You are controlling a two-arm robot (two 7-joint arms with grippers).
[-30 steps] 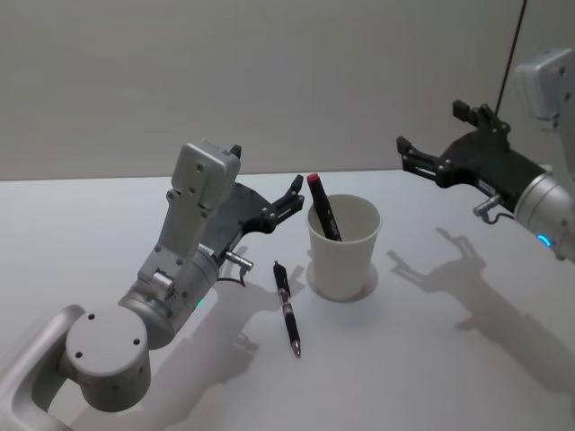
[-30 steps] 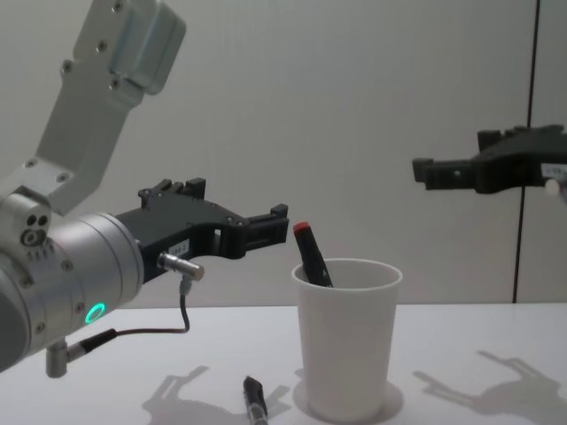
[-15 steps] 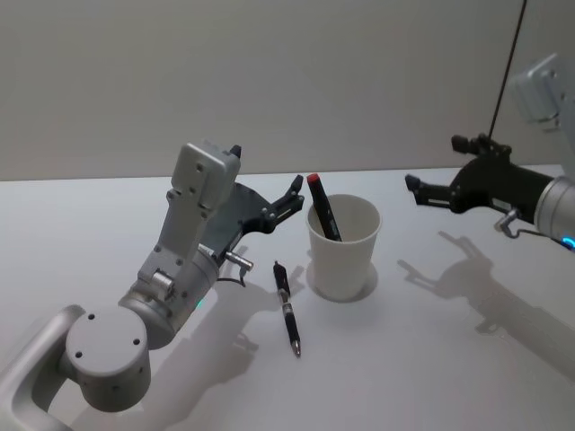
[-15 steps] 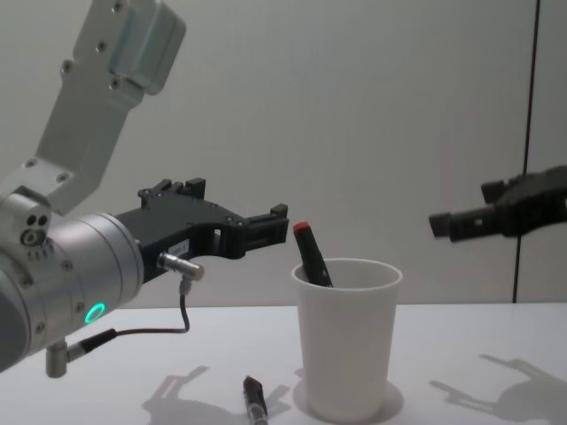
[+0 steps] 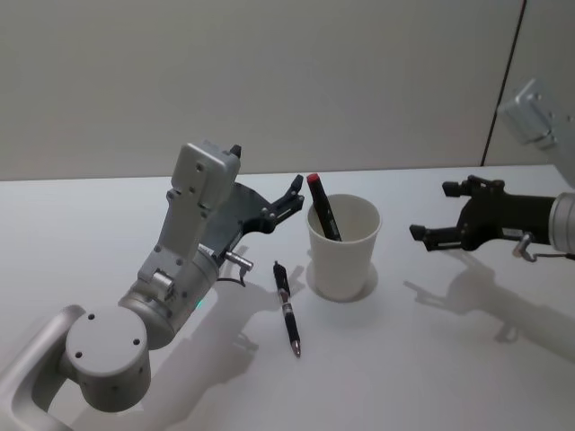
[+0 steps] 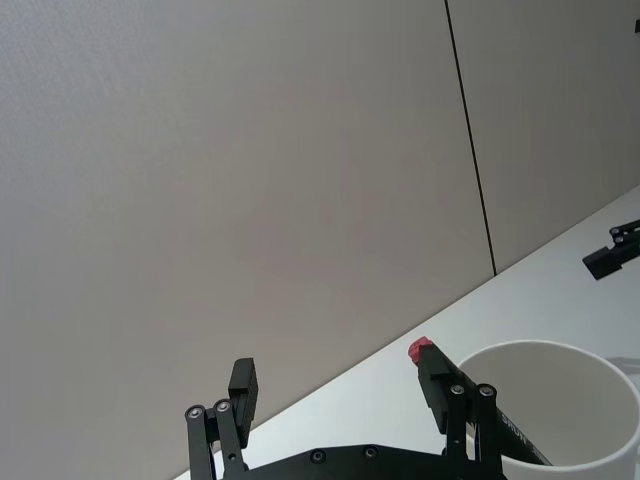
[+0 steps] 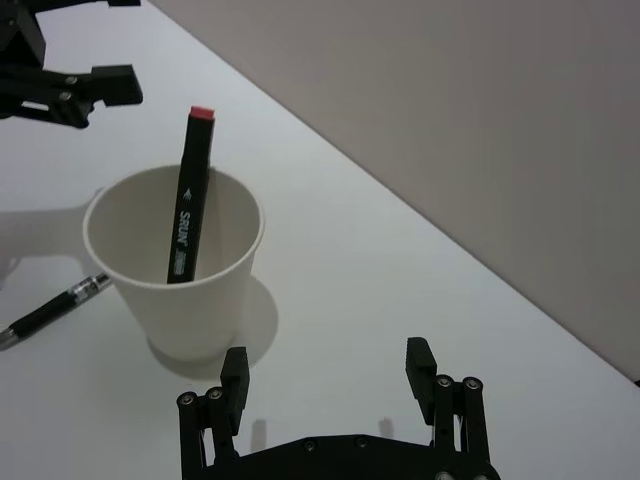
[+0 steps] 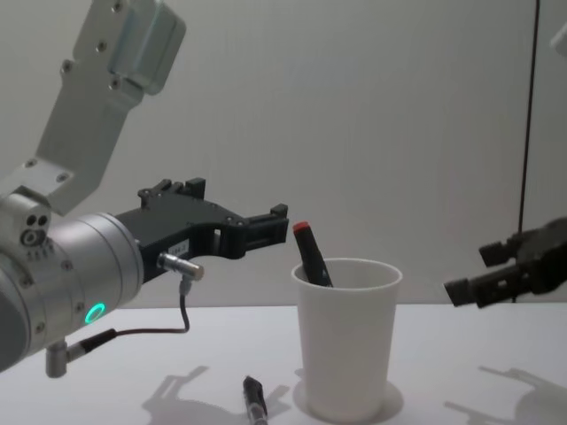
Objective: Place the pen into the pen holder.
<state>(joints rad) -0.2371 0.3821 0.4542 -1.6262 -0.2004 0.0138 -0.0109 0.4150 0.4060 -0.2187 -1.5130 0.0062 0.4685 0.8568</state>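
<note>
Pen (image 5: 287, 310) is lying on worktop (image 5: 90, 233) just beside pen holder (image 5: 344, 247); left gripper (image 6: 340, 385) is hovering by its rim, jaws spread; right gripper (image 5: 433, 209) is hovering nearer right edge, jaws spread.

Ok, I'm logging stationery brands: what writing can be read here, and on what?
"SRUN", as far as it reads: white letters along the black marker standing in the white paper cup.
Smaller white print below it: too small to read.
The pen beside the cup: nothing readable.
</note>
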